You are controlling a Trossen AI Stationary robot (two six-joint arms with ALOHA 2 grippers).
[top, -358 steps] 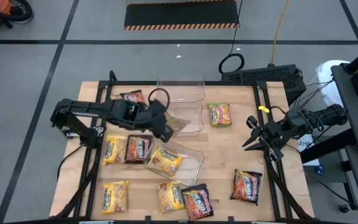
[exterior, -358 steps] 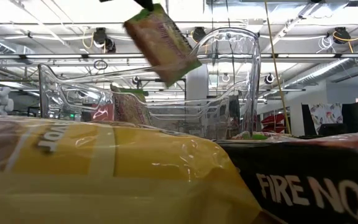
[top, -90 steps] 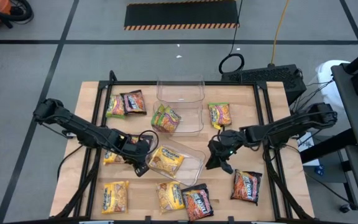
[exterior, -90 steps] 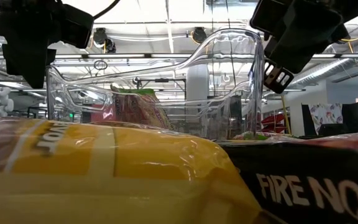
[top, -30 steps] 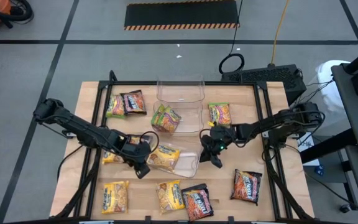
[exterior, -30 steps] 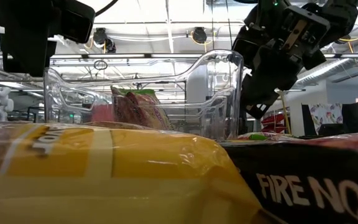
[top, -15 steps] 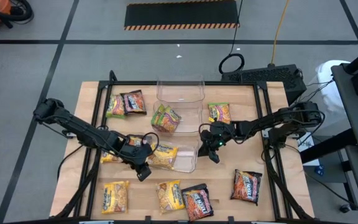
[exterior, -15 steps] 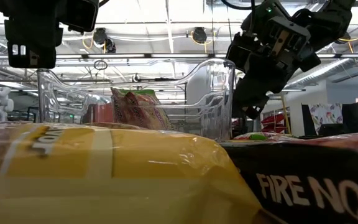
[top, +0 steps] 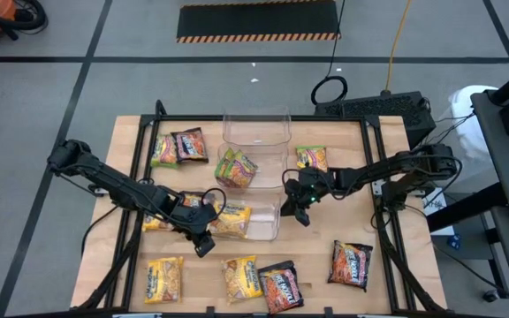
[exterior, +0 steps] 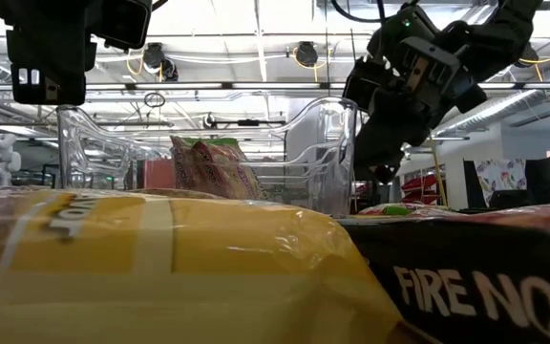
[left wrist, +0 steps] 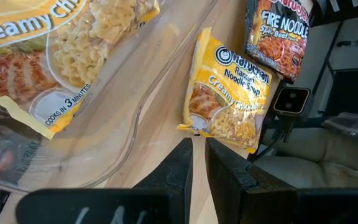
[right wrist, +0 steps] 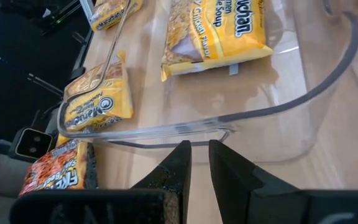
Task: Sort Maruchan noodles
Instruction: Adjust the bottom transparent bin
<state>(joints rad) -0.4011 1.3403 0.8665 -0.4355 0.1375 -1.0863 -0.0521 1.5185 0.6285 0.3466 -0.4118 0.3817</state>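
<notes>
The step in hand looks like squaring up the near clear bin, which holds one yellow packet, so that it lines up with the other bins; both tools are at that bin, one at each end; no packet is being carried.

The left tool sits low at the bin's left near corner, beside the yellow packet; in its wrist view its fingers stand almost together with only a thin slit between them and nothing gripped, the bin's curved wall just ahead of the tips. The right tool is at the bin's right end; its fingers likewise stand nearly closed and empty, with the bin's clear rim right at their tips; whether they press it I cannot tell.

The rest of the packets lie spread over the counter: two green packets in the middle bin, the far bin apparently empty, a green and a dark packet at the far left, a green one beside the middle bin, two yellow and two dark ones along the near edge.

Next, I judge, the tools need to clear the bin, spread their fingers, and go for a loose packet; the dark packet at the near right is the right arm's easiest reach.
</notes>
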